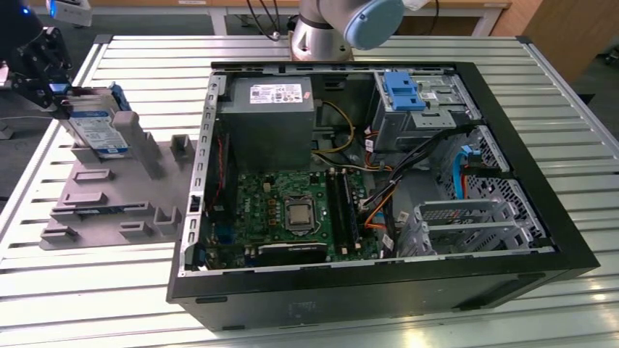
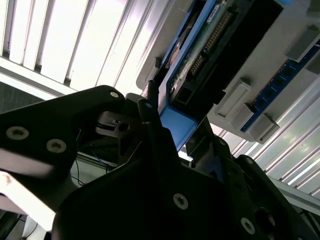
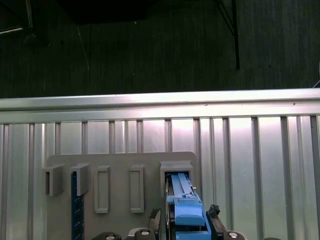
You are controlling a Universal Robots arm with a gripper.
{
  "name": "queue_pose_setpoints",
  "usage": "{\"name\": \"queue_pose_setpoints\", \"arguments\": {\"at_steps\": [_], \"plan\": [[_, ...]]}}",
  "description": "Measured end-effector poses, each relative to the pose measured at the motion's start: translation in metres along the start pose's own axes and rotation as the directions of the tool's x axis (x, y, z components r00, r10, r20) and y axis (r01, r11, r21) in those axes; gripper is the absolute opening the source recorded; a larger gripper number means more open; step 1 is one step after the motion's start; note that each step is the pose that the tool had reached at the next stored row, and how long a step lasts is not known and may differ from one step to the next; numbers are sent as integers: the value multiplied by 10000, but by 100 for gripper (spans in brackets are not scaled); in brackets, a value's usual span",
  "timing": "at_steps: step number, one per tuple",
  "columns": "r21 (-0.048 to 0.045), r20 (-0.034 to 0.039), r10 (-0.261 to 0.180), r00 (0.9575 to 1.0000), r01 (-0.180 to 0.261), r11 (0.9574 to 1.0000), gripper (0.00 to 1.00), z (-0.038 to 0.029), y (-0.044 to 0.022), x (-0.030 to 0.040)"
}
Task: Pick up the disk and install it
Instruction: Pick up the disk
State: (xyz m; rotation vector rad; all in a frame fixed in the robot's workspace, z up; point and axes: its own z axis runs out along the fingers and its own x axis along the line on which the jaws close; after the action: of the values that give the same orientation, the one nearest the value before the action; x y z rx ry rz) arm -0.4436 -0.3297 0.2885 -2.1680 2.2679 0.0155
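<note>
So right now your tool (image 1: 60, 90) sits over at the exterior view's left, well apart from the open computer case (image 1: 570, 239), and it's at the disk (image 1: 100, 130). The disk stands on edge in the grey rack (image 1: 116, 196) on the table (image 1: 87, 275), label side facing the exterior camera. My guess is the rack holds it upright so the top edge is free to grab.

In the first wrist view the disk's blue rail (image 3: 186, 200) pokes up out of a slot (image 3: 176, 167) in the rack (image 3: 120, 165), with a black finger (image 3: 214, 212) on each side, not yet closed on it. The second wrist view agrees: the fingers (image 2: 150, 112) straddle the blue end of the disk (image 2: 200, 55) without gripping it yet. So I'd call the tool (image 3: 185, 220) set around the disk across its thickness, about to close.

I can't tell whether the disk's bottom edge is sitting in the slot or already lifted a hair.

Over in the case, the drive cage with the blue latch (image 1: 401, 90) sits in the far corner beside the power supply (image 1: 271, 109), and no disk is in it yet. The install half isn't done.
</note>
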Motion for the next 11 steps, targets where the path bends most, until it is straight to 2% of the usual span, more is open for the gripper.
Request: {"name": "queue_pose_setpoints", "arguments": {"at_steps": [2,3,11], "plan": [[0,0,0,10000,0,10000,46,0,0,0],[0,0,0,10000,0,10000,39,1,0,0],[0,0,0,10000,0,10000,37,2,0,0]]}}
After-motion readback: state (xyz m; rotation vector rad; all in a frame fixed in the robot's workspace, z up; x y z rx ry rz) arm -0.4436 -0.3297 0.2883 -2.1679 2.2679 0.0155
